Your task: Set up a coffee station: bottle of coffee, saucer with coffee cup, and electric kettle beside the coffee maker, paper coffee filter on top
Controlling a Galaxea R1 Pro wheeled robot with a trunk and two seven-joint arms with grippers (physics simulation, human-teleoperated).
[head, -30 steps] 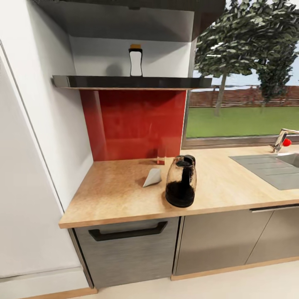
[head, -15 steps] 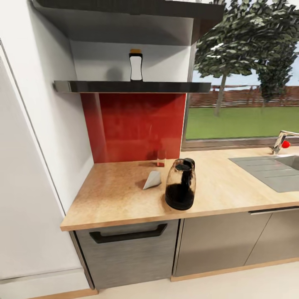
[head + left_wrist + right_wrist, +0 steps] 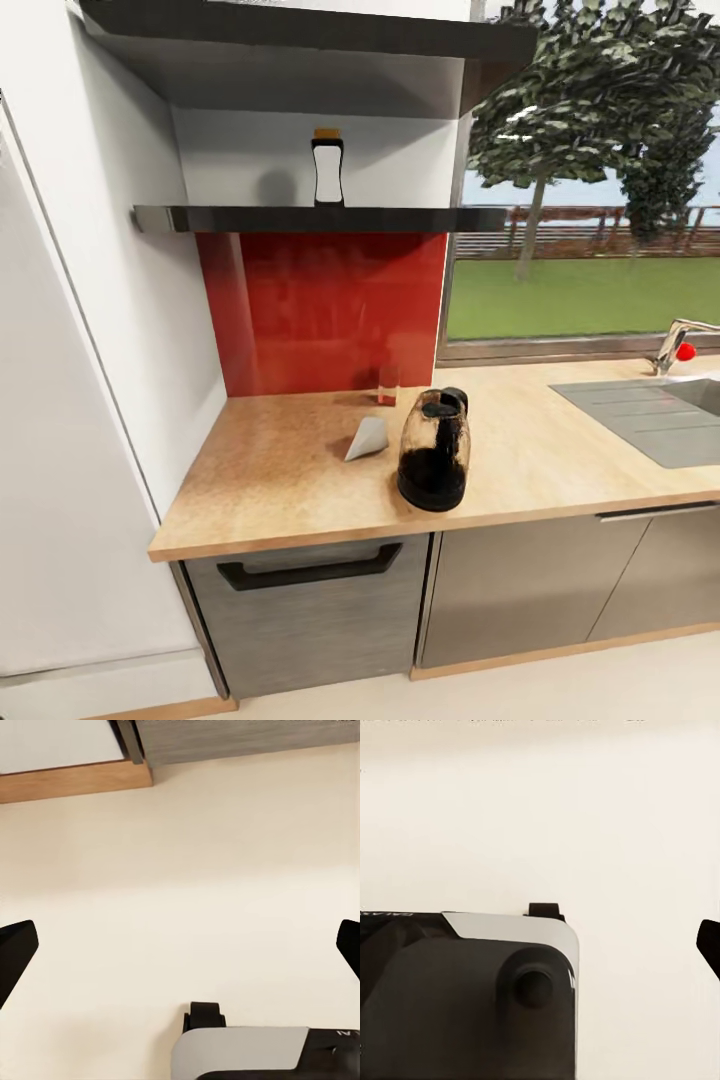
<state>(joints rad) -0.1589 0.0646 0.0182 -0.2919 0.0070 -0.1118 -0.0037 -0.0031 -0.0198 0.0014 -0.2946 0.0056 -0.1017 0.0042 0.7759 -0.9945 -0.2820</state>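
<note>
Head view: the tabletop point(image 3: 280, 480) carries the electric kettle point(image 3: 434, 464), standing upright near the front edge. A white paper coffee filter point(image 3: 366, 438) lies just beside it toward the wall. A small reddish glass-like item point(image 3: 388, 383) stands against the red backsplash point(image 3: 320, 310); its identity cannot be confirmed. The bottle of coffee point(image 3: 327, 166) stands upright on the kitchen shelf point(image 3: 300, 218), long axis vertical, well above the tabletop and roughly over the filter. A sink point(image 3: 660, 405) lies at the far right, below the window.

Left wrist view: the left gripper point(image 3: 180, 945) is released, its two dark fingertips point(image 3: 15, 952) spread wide at the frame edges, with nothing between them. It faces bare floor point(image 3: 180, 855), with the cabinet base point(image 3: 75, 780) at the far side of the picture.

Right wrist view: the right gripper looks over the same pale floor point(image 3: 585, 810); one dark fingertip point(image 3: 709, 945) is at the frame edge and the robot's own body point(image 3: 465, 997) covers much of the frame. Whether it is released or clenched cannot be told.

Assessment: both arms hang low, pointing at the floor, well apart from every task item. The bottle lies above and ahead of both grippers, so the coming reach is upward and forward, with a side-on grasp across its vertical axis. Which arm is nearer cannot be determined; the bottle sits slightly left of centre, marginally favouring the left arm. Risk: tipping the tall, narrow bottle on the shelf.
</note>
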